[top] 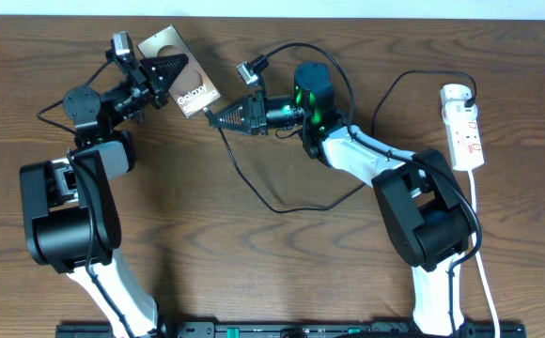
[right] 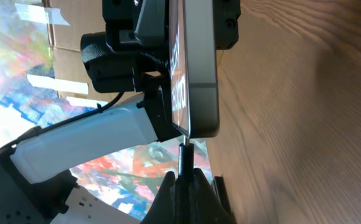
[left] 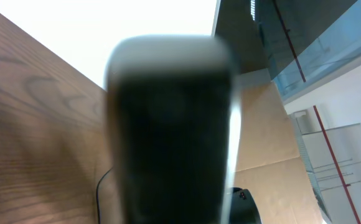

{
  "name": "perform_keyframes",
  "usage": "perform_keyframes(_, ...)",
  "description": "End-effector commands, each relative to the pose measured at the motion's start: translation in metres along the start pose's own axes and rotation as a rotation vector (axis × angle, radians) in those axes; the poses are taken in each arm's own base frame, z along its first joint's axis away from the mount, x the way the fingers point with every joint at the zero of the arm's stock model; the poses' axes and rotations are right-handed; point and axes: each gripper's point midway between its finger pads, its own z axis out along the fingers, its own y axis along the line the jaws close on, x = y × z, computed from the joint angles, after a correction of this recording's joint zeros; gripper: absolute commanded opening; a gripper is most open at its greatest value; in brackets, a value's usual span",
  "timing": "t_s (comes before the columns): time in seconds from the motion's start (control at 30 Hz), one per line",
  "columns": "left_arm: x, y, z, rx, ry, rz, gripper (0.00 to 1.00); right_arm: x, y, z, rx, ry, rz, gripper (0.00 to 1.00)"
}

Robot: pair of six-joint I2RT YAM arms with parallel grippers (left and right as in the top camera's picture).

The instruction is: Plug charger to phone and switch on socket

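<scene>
From overhead we see the left gripper near the far left of the table, lifting the phone with its jaws clamped across the bronze-brown body. The phone's long axis runs diagonally. 1 short end points to the far left, and the other, with the white lettering, points near and right toward the table's middle.

The right gripper reaches leftward to that lower end, its jaws closed on the plug tip of the charger. The thin black cable trails in 1 loose loop across the table toward the right.

In the right wrist view the phone stands edge-on, and the plug tip rises straight from between the jaws to touch its end. We cannot tell whether it is seated.

The left wrist view is filled by a blurred dark shape.

The socket lies at the right edge, its long axis running far to near, with the round white adapter at its far end.
</scene>
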Motion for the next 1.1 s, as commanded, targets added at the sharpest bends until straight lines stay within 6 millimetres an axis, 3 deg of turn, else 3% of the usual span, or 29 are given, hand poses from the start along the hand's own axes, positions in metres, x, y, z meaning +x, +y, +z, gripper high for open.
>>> perform_keyframes(0.0,0.025,-0.011,0.01,0.014,0.118,0.045,0.07,-0.029,-0.002,-0.003,0.033,-0.149,-0.006,0.01)
perform_keyframes(1.07,0.026,-0.01,0.01,0.013,0.126,0.045,0.07,-0.05,-0.008,-0.008,0.071,-0.272,-0.027,0.01)
